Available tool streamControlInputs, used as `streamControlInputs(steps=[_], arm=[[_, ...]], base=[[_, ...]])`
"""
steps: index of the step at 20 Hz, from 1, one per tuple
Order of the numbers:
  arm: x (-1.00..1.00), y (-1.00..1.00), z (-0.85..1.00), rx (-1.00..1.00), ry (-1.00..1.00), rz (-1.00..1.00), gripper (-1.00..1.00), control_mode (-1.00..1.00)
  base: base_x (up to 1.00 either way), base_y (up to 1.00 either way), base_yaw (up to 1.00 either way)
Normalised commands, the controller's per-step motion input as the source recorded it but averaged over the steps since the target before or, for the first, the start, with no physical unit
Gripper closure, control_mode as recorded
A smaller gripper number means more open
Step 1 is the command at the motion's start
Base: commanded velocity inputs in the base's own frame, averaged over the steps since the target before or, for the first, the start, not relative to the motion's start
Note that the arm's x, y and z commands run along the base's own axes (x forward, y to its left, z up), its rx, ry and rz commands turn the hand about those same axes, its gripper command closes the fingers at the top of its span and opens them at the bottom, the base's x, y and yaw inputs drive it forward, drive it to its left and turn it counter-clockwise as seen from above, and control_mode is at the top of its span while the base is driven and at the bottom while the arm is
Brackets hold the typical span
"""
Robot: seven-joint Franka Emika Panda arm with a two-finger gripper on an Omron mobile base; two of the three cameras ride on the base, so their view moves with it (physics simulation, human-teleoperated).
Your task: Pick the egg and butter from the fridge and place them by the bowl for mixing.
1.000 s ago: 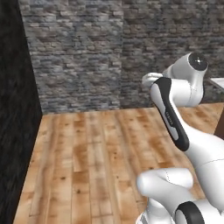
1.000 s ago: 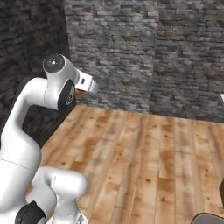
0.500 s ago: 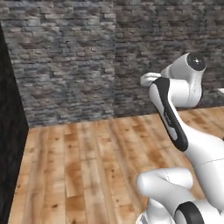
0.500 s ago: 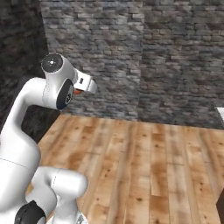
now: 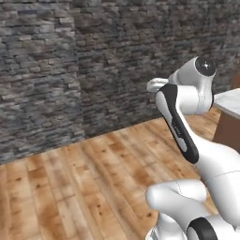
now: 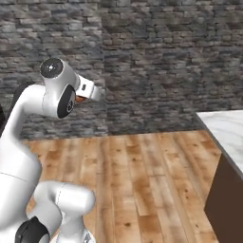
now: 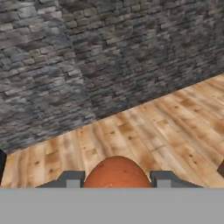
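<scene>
Between the two dark fingertips [image 7: 73, 179] at the bottom of the hand view sits the egg [image 7: 116, 173], a rounded orange-red ball, with the gripper [image 7: 116, 180] clamped on it from both sides. Beyond it lie a wooden plank floor [image 7: 166, 127] and a rough grey stone wall [image 7: 87, 57].

From the right base view, the white arm is folded high, and a sliver of the orange-red egg [image 6: 80, 99] peeks out beside the hand. At the right edge a pale marbled worktop [image 6: 225, 130] comes into sight above a dark brown cabinet side [image 6: 227, 199]. The left base view shows the arm's hand [image 5: 157, 85] held up in front of the stone wall, with a corner of the same pale worktop [image 5: 228, 101] at the far right.

Judging from this, the egg is being carried toward the worktop, so the step in hand is transport. The bowl cannot be made out. The next move would call for reaching the worktop, finding the bowl, and lowering the egg gently beside it, since a round egg may roll. The butter would remain to be fetched.
</scene>
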Motion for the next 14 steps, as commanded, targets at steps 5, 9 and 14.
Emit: streamControlInputs(steps=[5,9,14], arm=[[0.0,0.0,0.0,0.0,0.0,0.0,1.0,1.0],[0.0,0.0,0.0,0.0,0.0,0.0,1.0,1.0],[0.0,0.0,0.0,0.0,0.0,0.0,1.0,1.0]], base=[[0.68,0.32,-0.41],[0.69,0.34,-0.4],[0.69,0.35,-0.4]])
